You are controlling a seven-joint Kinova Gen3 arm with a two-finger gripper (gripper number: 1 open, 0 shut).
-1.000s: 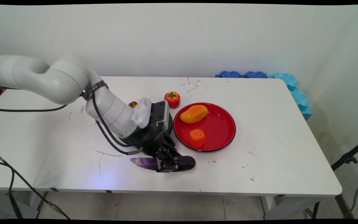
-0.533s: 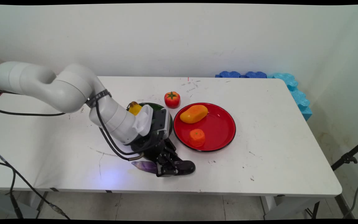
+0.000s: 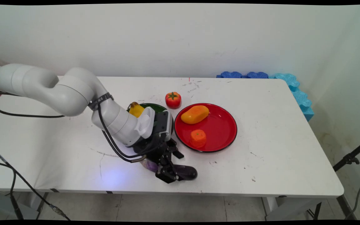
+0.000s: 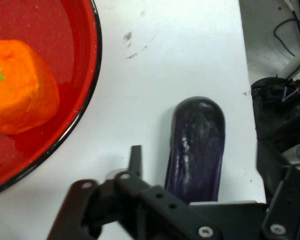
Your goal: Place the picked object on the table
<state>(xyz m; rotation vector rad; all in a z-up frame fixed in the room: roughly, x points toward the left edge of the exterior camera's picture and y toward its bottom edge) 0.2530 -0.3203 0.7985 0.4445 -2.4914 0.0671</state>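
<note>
A dark purple eggplant [image 3: 186, 172] lies on the white table [image 3: 277, 150] close to its front edge. My gripper [image 3: 170, 175] is low over the eggplant's middle and stands open, one finger on each side of it. In the hand view the eggplant [image 4: 197, 145] runs up from between the fingers of my gripper [image 4: 210, 185], its rounded end pointing away, with a gap between it and the left fingertip [image 4: 135, 159]. The arm hides the eggplant's paler stem end in the main view.
A red plate [image 3: 222, 125] just right of the gripper holds a mango [image 3: 195, 114] and an orange [image 3: 198, 137]; its rim [image 4: 92, 75] and the orange [image 4: 20, 87] show in the hand view. Behind stand a tomato [image 3: 173, 99] and a green plate [image 3: 155, 107] with a yellow fruit [image 3: 135, 109]. Blue foam pieces [image 3: 295, 89] line the far right corner.
The gripper has come down a little, and the eggplant has turned a little. The fingers, closed round it before, now stand spread apart.
</note>
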